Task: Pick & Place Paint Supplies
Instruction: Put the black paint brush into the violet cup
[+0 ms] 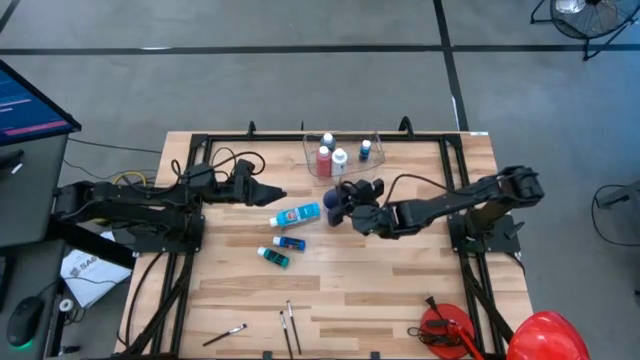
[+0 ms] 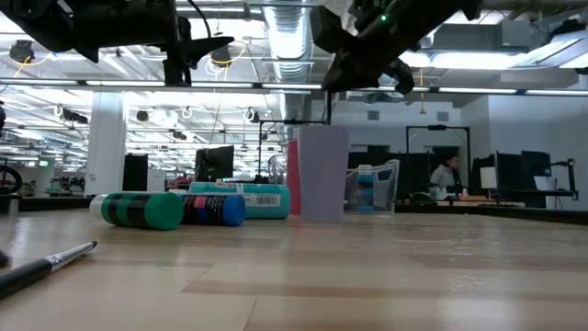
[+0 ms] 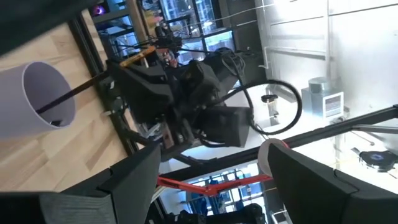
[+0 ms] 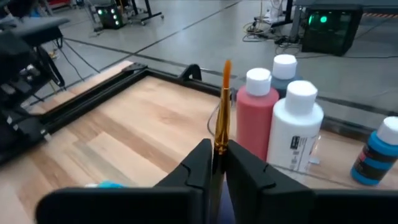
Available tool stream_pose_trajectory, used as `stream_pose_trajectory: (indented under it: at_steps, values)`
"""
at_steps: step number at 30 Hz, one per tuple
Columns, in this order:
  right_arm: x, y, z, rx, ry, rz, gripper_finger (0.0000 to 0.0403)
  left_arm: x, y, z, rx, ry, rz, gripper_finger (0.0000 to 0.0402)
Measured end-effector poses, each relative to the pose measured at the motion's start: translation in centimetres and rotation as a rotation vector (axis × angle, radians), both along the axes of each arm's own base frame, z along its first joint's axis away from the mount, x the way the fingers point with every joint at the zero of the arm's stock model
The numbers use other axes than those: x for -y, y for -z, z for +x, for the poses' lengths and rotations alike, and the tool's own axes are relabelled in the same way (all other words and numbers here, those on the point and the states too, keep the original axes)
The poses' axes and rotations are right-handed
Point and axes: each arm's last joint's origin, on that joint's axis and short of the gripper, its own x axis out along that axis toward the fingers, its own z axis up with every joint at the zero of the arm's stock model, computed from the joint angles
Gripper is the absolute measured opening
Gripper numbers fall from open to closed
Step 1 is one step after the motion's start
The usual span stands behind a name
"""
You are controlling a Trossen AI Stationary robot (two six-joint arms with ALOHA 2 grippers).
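Observation:
My right gripper (image 1: 347,196) hovers over the small blue-purple cup (image 1: 332,207), shut on a thin brush (image 4: 222,112) whose dark lower part reaches into the cup's mouth (image 3: 59,102). A light blue tube (image 1: 297,215), a small blue bottle (image 1: 290,242) and a teal one (image 1: 272,256) lie on their sides left of the cup. Three more brushes (image 1: 290,325) lie near the front edge. My left gripper (image 1: 268,193) waits open, above the table left of the tube. My right gripper pinches the brush between its two fingers at the gold band (image 4: 219,144), below the orange end (image 4: 227,68). The fingers come from the table's right, slanting slightly down, and lie across the brush. The brush stands nearly upright, with its dark lower end inside the cup.
A clear plastic tub (image 1: 372,137) at the table's far edge holds red (image 4: 256,118), white (image 4: 297,130) and blue (image 4: 379,155) bottles. Red items (image 1: 445,328) sit at the near right corner. A dark frame (image 1: 200,150) runs along the table's edges.

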Motion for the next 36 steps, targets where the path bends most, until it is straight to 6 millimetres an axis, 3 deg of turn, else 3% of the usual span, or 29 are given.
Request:
stream_pose_trajectory:
  at_steps: [6, 24, 30, 36]
  values:
    - [-0.1, 0.2, 0.1, -0.006, -0.002, 0.001, 0.0067, 0.1, 0.0, 0.0, -0.001, 0.002, 0.006, 0.0292]
    - [-0.1, 0.0, 0.1, 0.026, -0.001, 0.014, 0.0072, 0.1, 0.0, 0.0, -0.001, 0.0, 0.025, 0.0292]
    - [-0.1, -1.9, -0.4, 0.083, -0.011, 0.019, 0.0072, 0.1, 0.0, 0.0, -0.001, 0.002, 0.027, 0.0292]
    - [-0.3, -5.3, -0.3, 0.153, -0.083, 0.02, 0.0072, 0.1, 0.0, 0.0, 0.0, 0.001, 0.034, 0.0292]
